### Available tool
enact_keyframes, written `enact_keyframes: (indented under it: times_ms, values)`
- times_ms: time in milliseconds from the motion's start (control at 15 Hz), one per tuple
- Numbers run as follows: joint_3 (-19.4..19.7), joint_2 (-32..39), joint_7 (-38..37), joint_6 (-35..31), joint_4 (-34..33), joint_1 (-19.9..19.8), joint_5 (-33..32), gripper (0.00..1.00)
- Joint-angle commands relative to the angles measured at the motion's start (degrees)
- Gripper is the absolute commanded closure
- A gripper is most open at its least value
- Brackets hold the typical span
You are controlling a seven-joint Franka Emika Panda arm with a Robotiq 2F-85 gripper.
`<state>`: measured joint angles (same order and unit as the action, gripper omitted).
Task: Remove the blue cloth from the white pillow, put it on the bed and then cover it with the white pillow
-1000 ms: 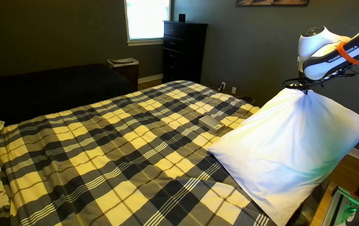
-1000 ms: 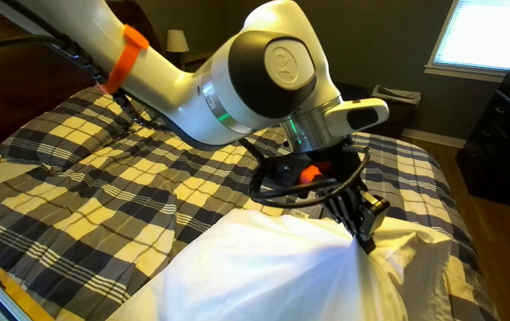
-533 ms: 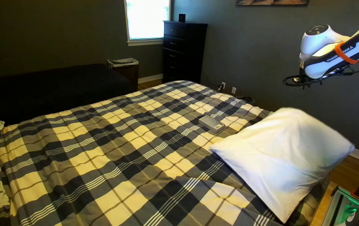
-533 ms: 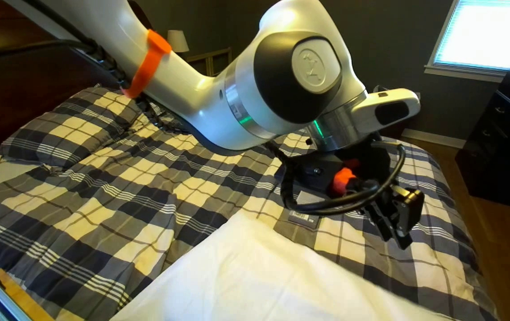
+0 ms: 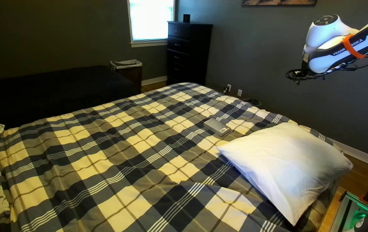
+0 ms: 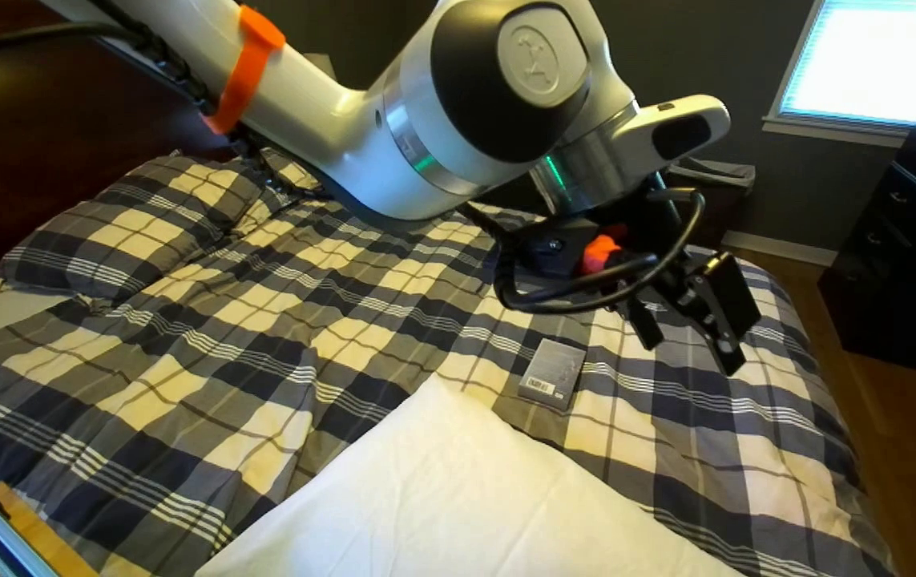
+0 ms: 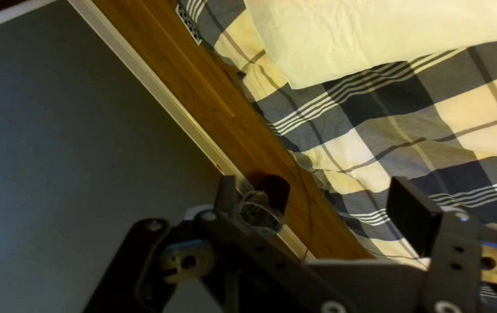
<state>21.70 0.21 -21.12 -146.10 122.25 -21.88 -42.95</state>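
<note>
The white pillow (image 5: 287, 164) lies flat on the plaid bed (image 5: 122, 145), at the corner near the robot's base. Its near part runs out of frame in an exterior view (image 6: 466, 497), and one corner of the white pillow (image 7: 361, 39) shows at the top of the wrist view. The blue cloth is hidden or out of view. Above the bed, beyond the pillow and apart from it, my gripper (image 6: 690, 349) hangs with its fingers spread. In the wrist view the gripper (image 7: 320, 208) has nothing between its pads (image 7: 413, 217); floor and bed edge appear behind the gap.
A grey box (image 6: 554, 373) rests on the bed beyond the pillow. Plaid-covered pillows (image 6: 137, 228) lie at the headboard. Past the bed's edge are a wood floor strip (image 7: 248, 126), a bagged bin (image 7: 261, 215) and the wall (image 7: 78, 152). A dark dresser (image 5: 188, 51) stands at the back.
One second ago my gripper was shut on the white pillow, holding it raised. It has let go and opened, the pillow has dropped flat onto the bed, and the arm has risen.
</note>
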Motion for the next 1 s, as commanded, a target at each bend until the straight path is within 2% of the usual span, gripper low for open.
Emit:
enact_keyframes:
  times_ms: [0,267,467,600,667,933]
  values:
    - [-1.86,-5.63,4.69,5.93,3.7,1.79,8.46,0.0]
    - [-4.51,-8.69,0.38,18.09,2.89,2.55,10.38,0.0]
    - [-6.22,-10.47,-6.18,24.84,2.79,2.23,9.07,0.0]
    - [-6.95,-11.74,-9.63,27.13,3.27,2.19,9.36,0.0]
    - [-6.39,-9.58,-6.19,25.36,1.37,2.15,8.87,0.0]
    - [-6.87,-10.51,-8.46,26.51,1.85,2.1,8.88,0.0]
